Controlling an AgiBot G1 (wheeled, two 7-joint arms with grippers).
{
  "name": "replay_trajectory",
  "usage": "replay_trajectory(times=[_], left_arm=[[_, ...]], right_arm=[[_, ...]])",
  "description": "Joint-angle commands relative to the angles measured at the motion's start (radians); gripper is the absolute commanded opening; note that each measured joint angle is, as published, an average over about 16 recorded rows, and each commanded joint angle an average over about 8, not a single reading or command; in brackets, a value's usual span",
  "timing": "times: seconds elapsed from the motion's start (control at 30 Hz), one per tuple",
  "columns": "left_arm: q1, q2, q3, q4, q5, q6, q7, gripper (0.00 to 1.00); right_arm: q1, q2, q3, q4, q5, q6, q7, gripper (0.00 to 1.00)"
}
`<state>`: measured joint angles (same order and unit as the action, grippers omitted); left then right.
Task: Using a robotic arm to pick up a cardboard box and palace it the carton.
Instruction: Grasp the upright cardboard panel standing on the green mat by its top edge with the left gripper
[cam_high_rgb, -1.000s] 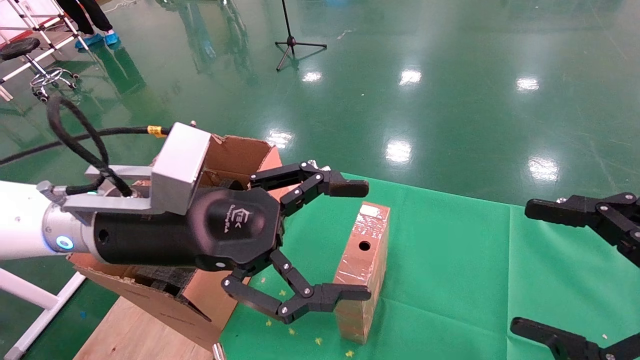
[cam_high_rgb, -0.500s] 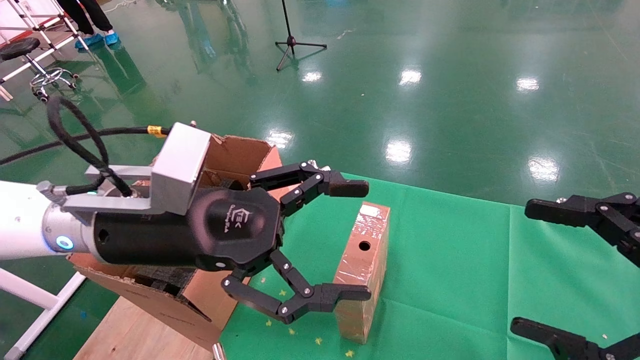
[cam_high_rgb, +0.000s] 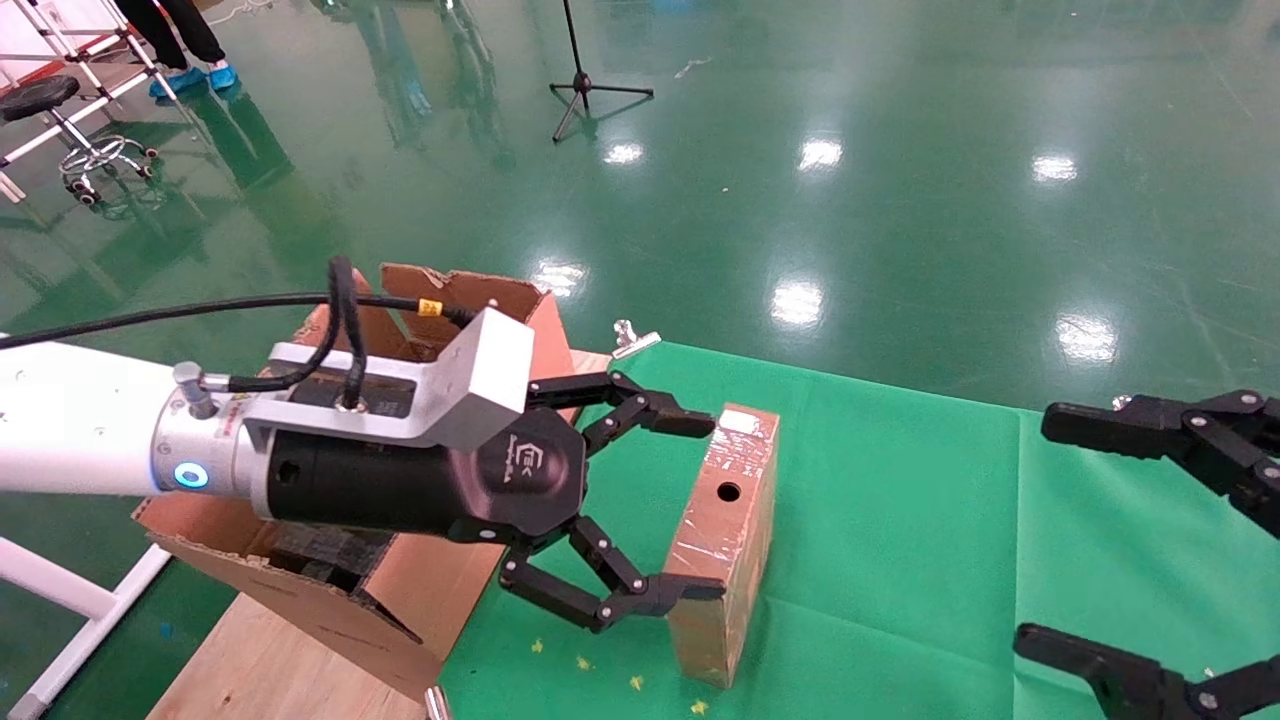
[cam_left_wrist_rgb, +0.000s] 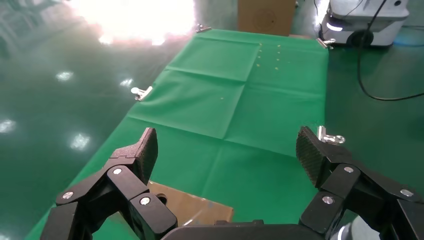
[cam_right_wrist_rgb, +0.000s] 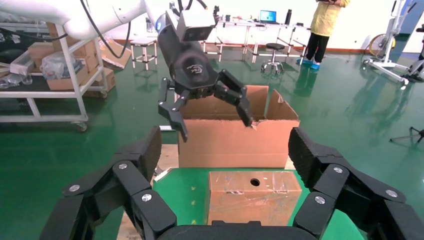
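The cardboard box (cam_high_rgb: 735, 500) is a slim brown taped slab standing on its long edge on the green cloth (cam_high_rgb: 900, 520), with a round hole facing up and a white label at its far end. My left gripper (cam_high_rgb: 697, 507) is open higher than its top, one fingertip toward each end of the box, not touching. In the left wrist view the gripper (cam_left_wrist_rgb: 226, 150) is open with the box (cam_left_wrist_rgb: 190, 207) below it. The carton (cam_high_rgb: 470, 300) stands behind the left arm. My right gripper (cam_high_rgb: 1050, 535) is open and empty at the right. The right wrist view shows the box (cam_right_wrist_rgb: 252, 200) and carton (cam_right_wrist_rgb: 230, 142).
A metal clip (cam_high_rgb: 630, 340) holds the cloth's far left corner. A wooden board (cam_high_rgb: 260, 670) lies under the carton. A white frame leg (cam_high_rgb: 70, 590) stands at the lower left. A tripod stand (cam_high_rgb: 590, 90) and a stool (cam_high_rgb: 60, 110) stand on the green floor.
My left gripper has dropped lower and rolled at the wrist, the camera block swinging over to the right. Its fingers stay open higher than the box. The box and right arm have not moved.
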<state>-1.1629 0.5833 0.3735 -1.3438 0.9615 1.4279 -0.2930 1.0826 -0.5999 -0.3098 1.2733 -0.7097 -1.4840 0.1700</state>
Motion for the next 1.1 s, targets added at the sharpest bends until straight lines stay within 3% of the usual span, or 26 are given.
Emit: replay_trajectory(times=[0.03, 0.2, 0.43, 0.73, 1.1], left_arm=[[-0.009, 0.001, 0.012, -0.003, 0.017, -0.003, -0.010, 1.00], [-0.019, -0.005, 0.013, 0.003, 0.046, -0.005, -0.002, 1.00], [-0.115, 0.008, 0.063, -0.009, 0.220, -0.049, -0.085, 1.00], [-0.316, 0.141, 0.186, -0.007, 0.482, -0.062, -0.419, 1.00], [-0.519, 0.360, 0.353, -0.002, 0.771, 0.040, -0.893, 1.00]], right_arm=[[0.000, 0.000, 0.000, 0.000, 0.000, 0.000, 0.000, 0.00], [0.000, 0.000, 0.000, 0.000, 0.000, 0.000, 0.000, 0.00], [0.000, 0.000, 0.000, 0.000, 0.000, 0.000, 0.000, 0.00], [0.000, 0.000, -0.001, -0.001, 0.000, 0.000, 0.000, 0.00], [0.000, 0.000, -0.001, -0.001, 0.001, 0.000, -0.001, 0.00]])
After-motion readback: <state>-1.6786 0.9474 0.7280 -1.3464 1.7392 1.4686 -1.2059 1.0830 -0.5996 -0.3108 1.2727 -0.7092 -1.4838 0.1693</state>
